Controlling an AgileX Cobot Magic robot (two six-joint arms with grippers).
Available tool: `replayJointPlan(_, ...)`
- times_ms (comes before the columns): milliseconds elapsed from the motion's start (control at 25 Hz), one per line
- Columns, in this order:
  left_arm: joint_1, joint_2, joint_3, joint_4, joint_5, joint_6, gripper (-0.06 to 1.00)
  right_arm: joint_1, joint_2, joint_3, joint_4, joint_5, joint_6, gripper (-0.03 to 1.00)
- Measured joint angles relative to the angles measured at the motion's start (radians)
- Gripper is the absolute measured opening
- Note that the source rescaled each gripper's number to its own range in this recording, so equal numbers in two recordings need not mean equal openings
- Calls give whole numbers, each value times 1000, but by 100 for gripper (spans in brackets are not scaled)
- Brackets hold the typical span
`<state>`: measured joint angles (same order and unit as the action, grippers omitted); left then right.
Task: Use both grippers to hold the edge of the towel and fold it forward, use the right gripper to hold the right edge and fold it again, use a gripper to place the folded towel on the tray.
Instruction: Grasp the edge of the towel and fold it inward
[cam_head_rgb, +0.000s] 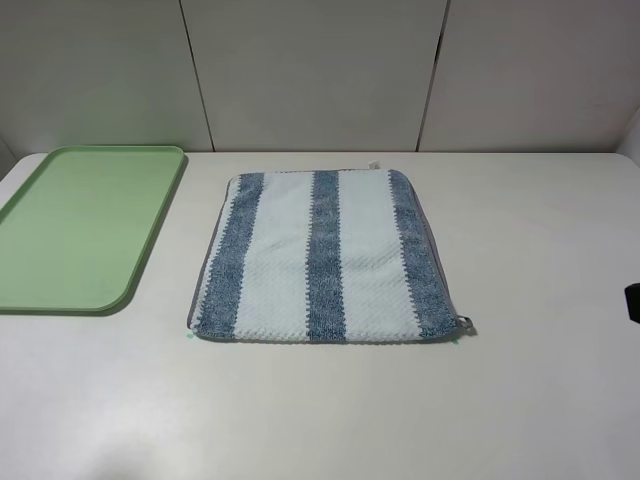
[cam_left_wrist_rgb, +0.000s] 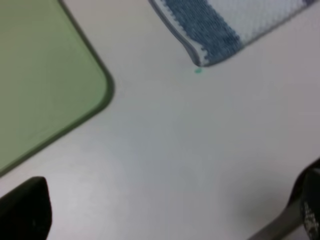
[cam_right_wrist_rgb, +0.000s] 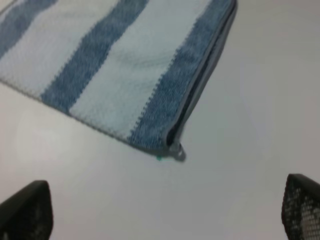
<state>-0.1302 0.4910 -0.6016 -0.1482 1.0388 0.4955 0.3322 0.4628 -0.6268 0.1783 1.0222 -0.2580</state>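
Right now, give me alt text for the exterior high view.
A blue-and-white striped towel lies flat at the middle of a white table. A green tray sits on the table to the towel's left, apart from it.

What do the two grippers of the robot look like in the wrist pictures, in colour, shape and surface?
Only the fingertips show. The left gripper has black, blocky fingers with rounded corners; a blurred grey strip runs beside one. The right gripper has similar black fingers; one pad shows a fine dotted texture. No cables or markings are visible.
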Motion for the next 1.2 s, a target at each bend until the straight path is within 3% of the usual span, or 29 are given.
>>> replayJointPlan(360,-114,177,0,0,-4,114,99,150,172,-4,-139,-4,-25,100)
replayJointPlan(720,-223,342,0,4,-87,351,99,251,294,-4,-226,-11,-58,100)
replayJointPlan(960,-294,435,0,69,-190,481,99,270,380,-4,-256,-26,-129,100)
replayJointPlan(1200,-297,466,0,179,-313,549,99,270,473,-4,-277,-87,-240,100)
